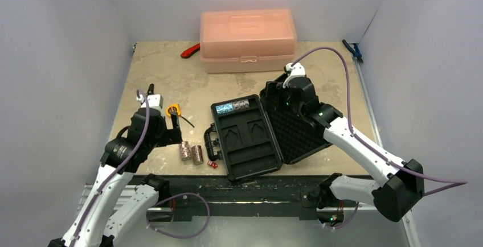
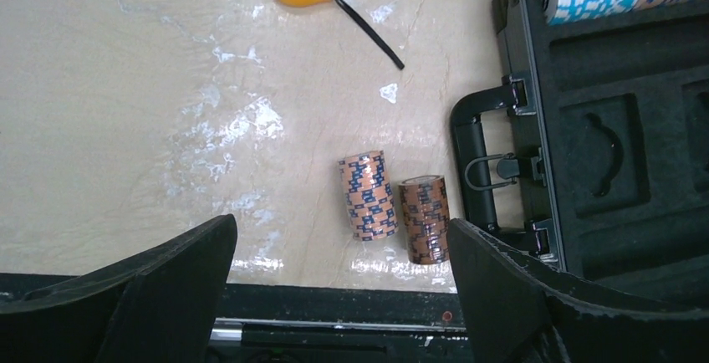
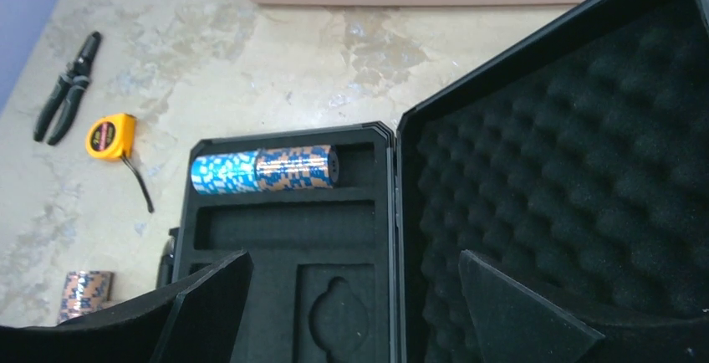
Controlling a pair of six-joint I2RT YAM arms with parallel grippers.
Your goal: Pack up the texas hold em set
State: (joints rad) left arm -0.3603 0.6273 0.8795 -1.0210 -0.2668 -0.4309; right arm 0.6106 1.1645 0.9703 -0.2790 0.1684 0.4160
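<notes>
Remaining to pack: two loose chip stacks [image 2: 368, 195] are seen lying on their sides on the table, at 9 o'clock of the case and near the front edge; two red dice [image 1: 212, 164] lie just beside the case handle, at about 8 o'clock.
Left gripper [image 2: 340, 237]: the jaws are spread wide near the loose chip stacks; nothing is held.
Case [image 1: 250, 161]: laid open, with the lid [image 1: 296, 136] thrown back towards 3 o'clock; most foam slots are seen bare.
Already packed: a blue stack [image 3: 224, 171] and a reddish-brown stack [image 3: 297, 167] are laid end to end in the far slot, at 12 o'clock of the tray.
Right gripper [image 3: 355, 258]: held wide open above the open case, empty.
Progress: judged early; the chips and dice are yet to be stowed and the lid shut.
Pink box [image 1: 248, 33]: closed, at 12 o'clock on the table; its contents cannot be told.
</notes>
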